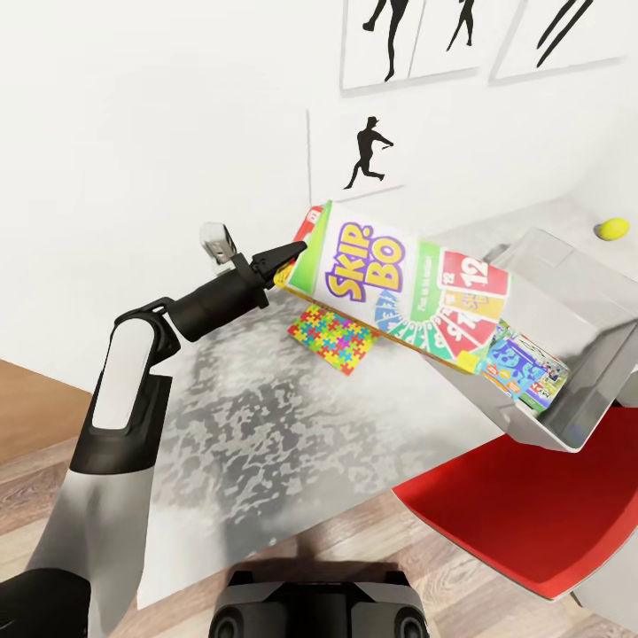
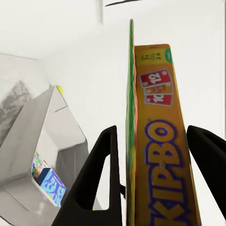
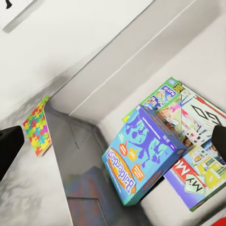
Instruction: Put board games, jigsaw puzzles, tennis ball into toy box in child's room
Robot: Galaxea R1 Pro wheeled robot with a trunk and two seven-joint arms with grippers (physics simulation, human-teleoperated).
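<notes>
My left gripper (image 1: 285, 258) is shut on a corner of the green-red-yellow Skip-Bo board game (image 1: 403, 297), which hangs tilted with its far end over the toy box (image 1: 589, 306). In the left wrist view the game's orange edge (image 2: 162, 155) stands between the two fingers (image 2: 101, 181). Inside the toy box (image 3: 82, 157) a blue board game (image 3: 141, 157) lies on a white-green one (image 3: 197, 136). My right gripper (image 3: 113, 146) hovers open to the right of the box, facing them. One jigsaw puzzle (image 1: 332, 338) lies flat on the table (image 1: 248, 416). The tennis ball (image 1: 612, 229) rests beyond the box.
A red chair seat (image 1: 532, 509) sits below the toy box at the table's front edge. White wall with black athlete pictures (image 1: 368, 152) stands behind the table. Wood floor (image 1: 27, 390) shows to the left.
</notes>
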